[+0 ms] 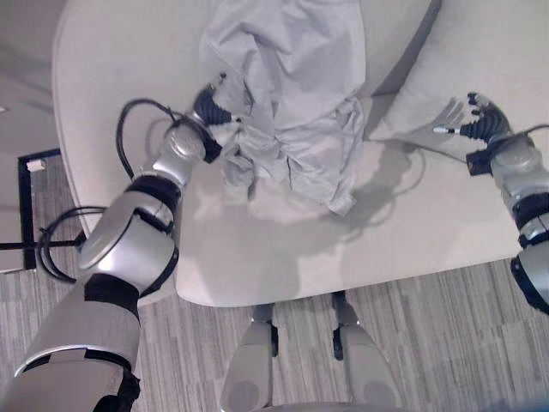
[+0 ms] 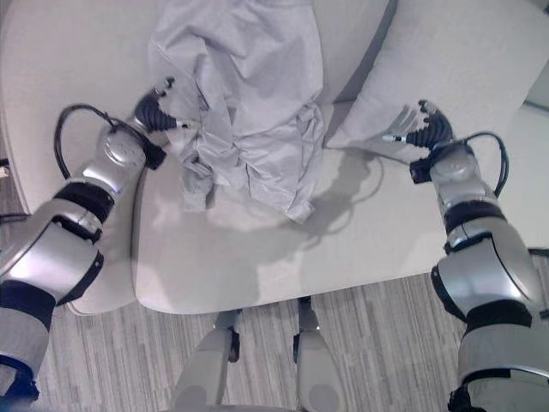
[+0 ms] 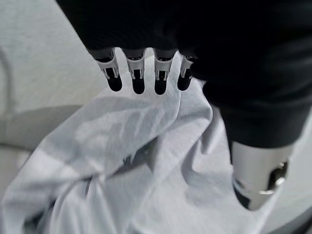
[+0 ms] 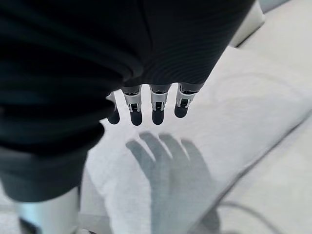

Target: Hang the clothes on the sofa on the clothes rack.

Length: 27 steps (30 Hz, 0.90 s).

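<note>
The left hand [image 1: 216, 110] is at the left edge of the garment [image 1: 287, 94], its fingers [image 3: 138, 73] and thumb [image 3: 256, 173] spread over the pale grey cloth. The garment lies on the sofa [image 1: 343, 240]: its upper part bunches beside the hand and its lower folds rest on the seat. The right hand [image 2: 416, 124] is well apart from the garment, on its right side, fingers [image 4: 157, 105] straight and spread, holding nothing. It hovers over the cushion [image 2: 463, 69] that leans at the sofa's right end, its shadow falling on the cushion's cover.
</note>
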{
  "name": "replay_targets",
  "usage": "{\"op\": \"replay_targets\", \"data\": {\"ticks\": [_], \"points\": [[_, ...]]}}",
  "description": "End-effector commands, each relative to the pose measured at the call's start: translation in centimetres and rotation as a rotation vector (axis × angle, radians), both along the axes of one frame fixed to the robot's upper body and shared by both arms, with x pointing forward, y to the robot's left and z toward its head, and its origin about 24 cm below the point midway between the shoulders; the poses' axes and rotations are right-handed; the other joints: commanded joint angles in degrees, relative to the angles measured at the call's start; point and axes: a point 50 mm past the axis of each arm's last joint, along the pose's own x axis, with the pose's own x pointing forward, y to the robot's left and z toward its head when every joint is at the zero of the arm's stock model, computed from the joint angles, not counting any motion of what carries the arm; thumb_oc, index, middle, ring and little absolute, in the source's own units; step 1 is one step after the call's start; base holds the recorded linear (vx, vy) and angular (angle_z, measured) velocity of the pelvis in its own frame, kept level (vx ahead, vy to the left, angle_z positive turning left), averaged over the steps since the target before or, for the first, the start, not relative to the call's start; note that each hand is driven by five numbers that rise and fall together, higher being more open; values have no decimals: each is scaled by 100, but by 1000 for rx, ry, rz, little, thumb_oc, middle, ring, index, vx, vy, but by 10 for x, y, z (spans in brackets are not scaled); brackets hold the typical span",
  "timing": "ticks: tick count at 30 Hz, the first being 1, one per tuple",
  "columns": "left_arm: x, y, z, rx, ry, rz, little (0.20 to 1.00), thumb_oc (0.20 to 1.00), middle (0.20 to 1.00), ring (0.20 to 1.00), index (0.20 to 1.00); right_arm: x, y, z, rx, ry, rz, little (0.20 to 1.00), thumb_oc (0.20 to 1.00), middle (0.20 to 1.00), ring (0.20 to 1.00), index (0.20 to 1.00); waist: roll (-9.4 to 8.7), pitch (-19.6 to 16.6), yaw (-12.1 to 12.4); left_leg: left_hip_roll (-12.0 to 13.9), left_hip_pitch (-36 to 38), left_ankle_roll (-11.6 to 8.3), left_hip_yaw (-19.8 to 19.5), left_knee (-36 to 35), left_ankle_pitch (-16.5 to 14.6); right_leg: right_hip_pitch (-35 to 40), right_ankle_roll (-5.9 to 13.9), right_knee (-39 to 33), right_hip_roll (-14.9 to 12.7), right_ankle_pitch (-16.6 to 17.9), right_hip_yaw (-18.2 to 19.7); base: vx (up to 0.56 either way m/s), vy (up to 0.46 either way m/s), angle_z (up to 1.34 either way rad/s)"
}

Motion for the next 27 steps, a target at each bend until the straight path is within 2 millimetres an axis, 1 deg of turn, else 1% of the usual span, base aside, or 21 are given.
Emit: {"op": "replay_targets", "data": {"ticks": [1, 4, 5, 6, 7, 9, 10, 12, 13, 14, 16, 17, 20, 23, 25, 27], "points": [[-8, 19, 54, 64, -164, 94, 1000, 1000, 1000, 1000, 1000, -6, -9, 45, -14, -149, -43, 1000, 1000, 1000, 1000, 1000, -131, -70, 75, -295, -47, -203, -176, 0, -203, -222, 524, 11, -87, 134, 202, -8, 3, 8], [-13, 28, 75, 85, -210, 145, 1000, 1000, 1000, 1000, 1000, -9, -8, 68, -12, -212, -65, 1000, 1000, 1000, 1000, 1000, -90, -104, 62, -351, -259, -207, -237, 0, -155, -426, 524, 11, -69, 164, 199, 11, 14, 12], [-17, 34, 89, 122, -240, 192, 1000, 1000, 1000, 1000, 1000, -9, -1, 85, -30, -255, -54, 1000, 1000, 1000, 1000, 1000, -77, -95, 68, -380, -384, -210, -257, 0, -137, -560, 534, 11, -68, 188, 206, 15, 23, 9], [-19, 35, 95, 132, -257, 201, 1000, 1000, 1000, 1000, 1000, -9, 2, 92, -45, -270, -50, 1000, 1000, 1000, 1000, 1000, -78, -106, 70, -384, -446, -219, -267, 0, -122, -626, 539, 11, -68, 200, 190, 13, 28, 5], [-21, 39, 100, 133, -271, 219, 1000, 1000, 1000, 1000, 1000, -10, 4, 97, -49, -288, -47, 1000, 1000, 1000, 1000, 1000, -79, -102, 71, -392, -506, -229, -266, 0, -109, -681, 549, 11, -67, 216, 189, 0, 0, 0], [-27, 45, 111, 117, -310, 241, 1000, 1000, 1000, 1000, 1000, -13, 11, 115, -61, -350, -26, 1000, 1000, 1000, 1000, 1000, -89, -109, 63, -400, -647, -236, -254, 0, -88, -817, 570, 11, -74, 243, 189, 0, 0, 0], [-27, 45, 112, 117, -310, 241, 1000, 1000, 1000, 1000, 1000, -13, 11, 116, -61, -351, -25, 1000, 1000, 1000, 1000, 1000, -86, -114, 60, -400, -658, -236, -254, 0, -86, -828, 570, 11, -75, 244, 188, 2, 35, -1], [-31, 50, 119, 116, -349, 266, 1000, 1000, 1000, 1000, 1000, -18, 19, 136, -54, -442, 5, 1000, 1000, 1000, 1000, 1000, -86, -117, 72, -415, -757, -231, -254, 0, -80, -907, 580, 11, -73, 228, 189, 4, 43, 2], [-31, 50, 119, 116, -349, 266, 1000, 1000, 1000, 1000, 1000, -18, 19, 136, -54, -442, 5, 1000, 1000, 1000, 1000, 1000, -86, -117, 72, -415, -757, -231, -254, 0, -80, -907, 580, 11, -73, 228, 189, 0, 0, 0], [-33, 53, 122, 87, -373, 269, 1000, 1000, 1000, 1000, 1000, -22, 29, 147, -56, -513, 59, 1000, 1000, 1000, 1000, 1000, -90, -112, 76, -415, -778, -231, -250, 0, -79, -904, 580, 11, -81, 218, 158, 0, 0, 0], [-35, 57, 122, 76, -390, 278, 1000, 1000, 1000, 1000, 1000, -30, 36, 162, -61, -592, 99, 1000, 1000, 1000, 1000, 1000, -99, -120, 83, -424, -766, -228, -252, 0, -99, -887, 578, 11, -86, 195, 119, 35, 23, -1], [-35, 55, 121, 76, -402, 273, 1000, 1000, 1000, 1000, 1000, -34, 39, 168, -75, -629, 114, 1000, 1000, 1000, 1000, 1000, -110, -116, 92, -427, -744, -226, -264, 0, -118, -847, 579, 11, -94, 172, 104, 0, 0, 0], [-34, 49, 122, 91, -412, 261, 1000, 1000, 1000, 1000, 1000, -34, 41, 171, -95, -634, 110, 1000, 1000, 1000, 1000, 1000, -125, -114, 117, -422, -723, -231, -271, 0, -130, -819, 586, 11, -104, 160, 74, 5, 0, 1], [-33, 47, 123, 77, -419, 259, 1000, 1000, 1000, 1000, 1000, -37, 37, 176, -91, -640, 88, 1000, 1000, 1000, 1000, 1000, -152, -89, 146, -409, -698, -244, -284, 0, -127, -784, 587, 11, -102, 158, 49, 6, -8, 8], [-33, 47, 122, 73, -426, 262, 1000, 1000, 1000, 1000, 1000, -44, 40, 189, -32, -715, 122, 1000, 1000, 1000, 1000, 1000, -169, -83, 150, -404, -689, -249, -303, 0, -132, -772, 589, 11, -96, 147, 36, 10, -7, 12], [-33, 45, 122, 80, -427, 262, 1000, 1000, 1000, 1000, 1000, -48, 47, 196, -34, -748, 146, 1000, 1000, 1000, 1000, 1000, -188, -72, 147, -404, -688, -248, -337, 0, -144, -767, 582, 11, -94, 140, 21, 3, -12, 5]]}}
